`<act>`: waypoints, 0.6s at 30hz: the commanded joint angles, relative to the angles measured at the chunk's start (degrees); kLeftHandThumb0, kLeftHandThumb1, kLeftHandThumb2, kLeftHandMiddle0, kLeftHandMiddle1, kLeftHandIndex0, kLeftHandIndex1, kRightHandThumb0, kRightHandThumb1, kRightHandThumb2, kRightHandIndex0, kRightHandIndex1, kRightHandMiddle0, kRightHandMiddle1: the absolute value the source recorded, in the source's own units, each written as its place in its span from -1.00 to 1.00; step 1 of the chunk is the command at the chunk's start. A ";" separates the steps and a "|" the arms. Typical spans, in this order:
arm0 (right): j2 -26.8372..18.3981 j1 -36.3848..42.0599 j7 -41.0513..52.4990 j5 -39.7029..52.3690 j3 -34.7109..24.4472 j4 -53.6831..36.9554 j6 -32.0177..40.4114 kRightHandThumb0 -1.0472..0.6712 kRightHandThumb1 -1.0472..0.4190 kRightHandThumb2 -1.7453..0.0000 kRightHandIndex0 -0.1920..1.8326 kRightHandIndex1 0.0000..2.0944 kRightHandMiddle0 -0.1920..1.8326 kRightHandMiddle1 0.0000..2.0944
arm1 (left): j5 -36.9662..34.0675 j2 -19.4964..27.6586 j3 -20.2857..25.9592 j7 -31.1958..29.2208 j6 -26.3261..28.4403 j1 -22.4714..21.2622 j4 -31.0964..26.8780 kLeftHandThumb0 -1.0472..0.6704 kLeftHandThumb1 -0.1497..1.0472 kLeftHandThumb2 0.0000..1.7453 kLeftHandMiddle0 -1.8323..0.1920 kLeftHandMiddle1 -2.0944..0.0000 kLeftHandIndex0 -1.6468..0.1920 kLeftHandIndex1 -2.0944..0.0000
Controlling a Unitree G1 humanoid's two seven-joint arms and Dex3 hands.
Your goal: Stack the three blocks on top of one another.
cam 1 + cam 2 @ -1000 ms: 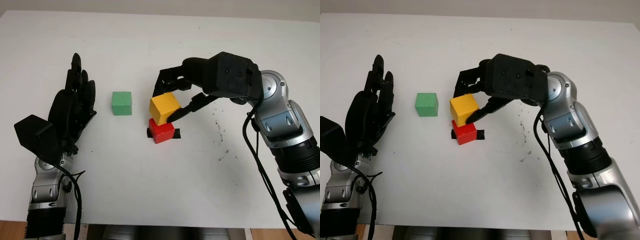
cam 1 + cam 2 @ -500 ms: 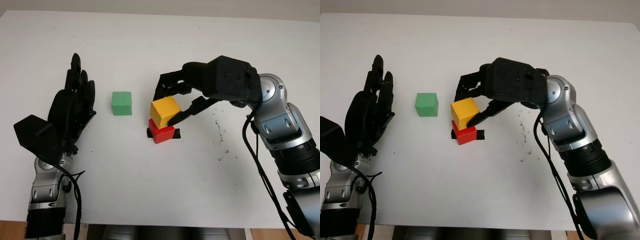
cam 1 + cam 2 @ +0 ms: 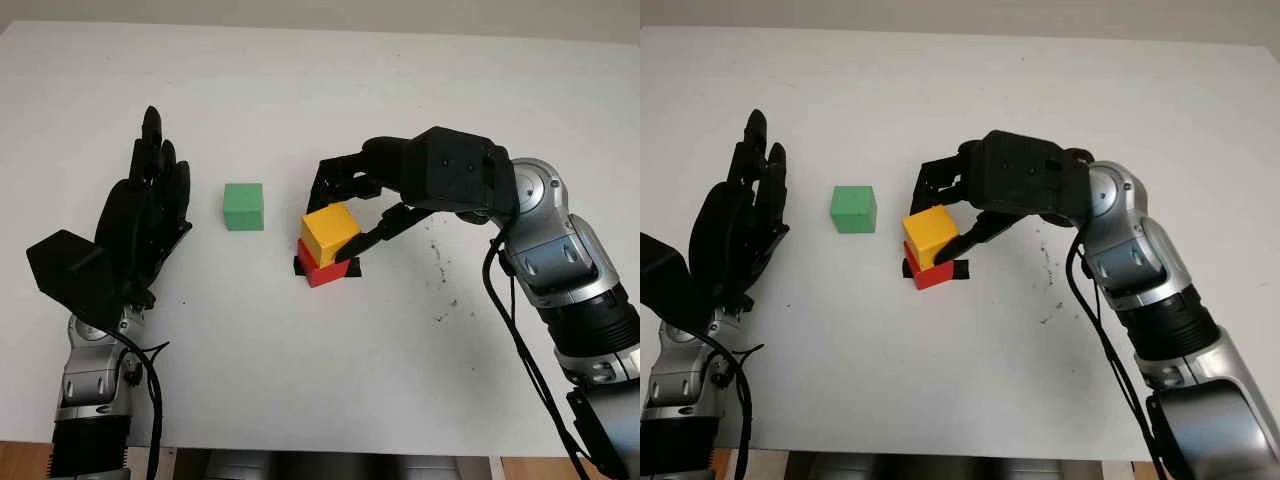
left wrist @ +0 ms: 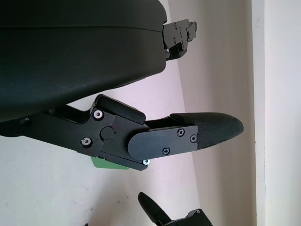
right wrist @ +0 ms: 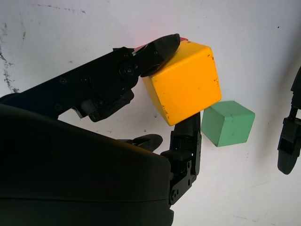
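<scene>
The stack sits near the middle of the white table (image 3: 300, 380), well away from every edge; open tabletop lies in front of it and behind it. The green block (image 3: 243, 206) stands alone just to the left of the stack, with a clear gap between them, and a further gap separates it from the left hand (image 3: 140, 225).

Right hand (image 3: 345, 215): fingers closed around the yellow block (image 3: 330, 233), one fingertip (image 5: 162, 47) pressed on its near-right face and others against its far side. The yellow block rests on the red block (image 3: 322, 270), turned slightly out of line with it, so a red corner shows beneath. Whether its full underside is seated cannot be told from here.

Left hand: open, holding nothing, raised palm-inward at the table's left side, well apart from all blocks.

Blocks: small cubes, matte, with sharp edges; the yellow one shows a few dark scuffs in the right wrist view. The red block sits over a black tape mark (image 3: 348, 267).

Surface: plain white, with scattered dark specks (image 3: 440, 262) to the right of the stack. A pale wall runs behind the table's far edge.
</scene>
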 commanded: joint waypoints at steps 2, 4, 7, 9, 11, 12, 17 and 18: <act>-0.29 0.97 -0.25 0.41 -0.58 -0.02 -0.65 -0.33 -0.82 0.94 -0.38 -0.96 -0.43 0.54 | -0.44 0.38 0.27 -0.16 -0.07 0.84 -1.16 -0.69 1.00 -0.37 1.00 1.00 1.00 1.00; -0.45 0.98 -0.02 0.48 -0.53 -0.30 -0.38 -0.33 -0.82 0.94 -0.38 -0.96 -0.43 0.54 | -0.48 0.40 0.22 -0.14 -0.08 0.96 -1.27 -0.69 1.00 -0.38 1.00 1.00 1.00 1.00; -0.56 1.03 0.02 0.50 -0.59 -0.53 -0.17 -0.33 -0.83 0.94 -0.38 -0.96 -0.44 0.54 | -0.72 0.55 0.23 -0.32 0.20 1.05 -1.36 -0.70 1.00 -0.39 1.00 1.00 1.00 1.00; -0.56 1.09 -0.06 0.54 -0.65 -0.40 -0.32 -0.33 -0.83 0.94 -0.38 -0.96 -0.44 0.54 | -0.73 0.52 0.23 -0.24 0.37 1.08 -1.46 -0.70 1.00 -0.39 1.00 1.00 1.00 1.00; -0.47 1.13 -0.07 0.69 -0.75 -0.23 -0.26 -0.33 -0.83 0.94 -0.38 -0.96 -0.44 0.55 | -0.53 0.57 0.17 -0.20 0.29 1.09 -1.41 -0.70 1.00 -0.39 1.00 1.00 1.00 1.00; -0.38 1.19 -0.19 0.76 -0.83 -0.12 -0.38 -0.33 -0.82 0.94 -0.38 -0.96 -0.44 0.55 | -0.36 0.55 0.16 -0.07 0.17 1.08 -1.34 -0.70 1.00 -0.39 1.00 1.00 1.00 1.00; -0.33 1.28 -0.25 0.77 -0.77 -0.29 -0.21 -0.33 -0.82 0.94 -0.38 -0.96 -0.44 0.55 | -0.22 0.74 0.30 -0.07 0.04 1.25 -1.39 -0.70 1.00 -0.39 1.00 1.00 1.00 1.00; -0.33 1.27 -0.23 0.75 -0.74 -0.29 -0.22 -0.33 -0.82 0.94 -0.38 -0.96 -0.44 0.54 | -0.20 0.76 0.32 -0.05 0.03 1.27 -1.39 -0.70 1.00 -0.39 1.00 1.00 1.00 1.00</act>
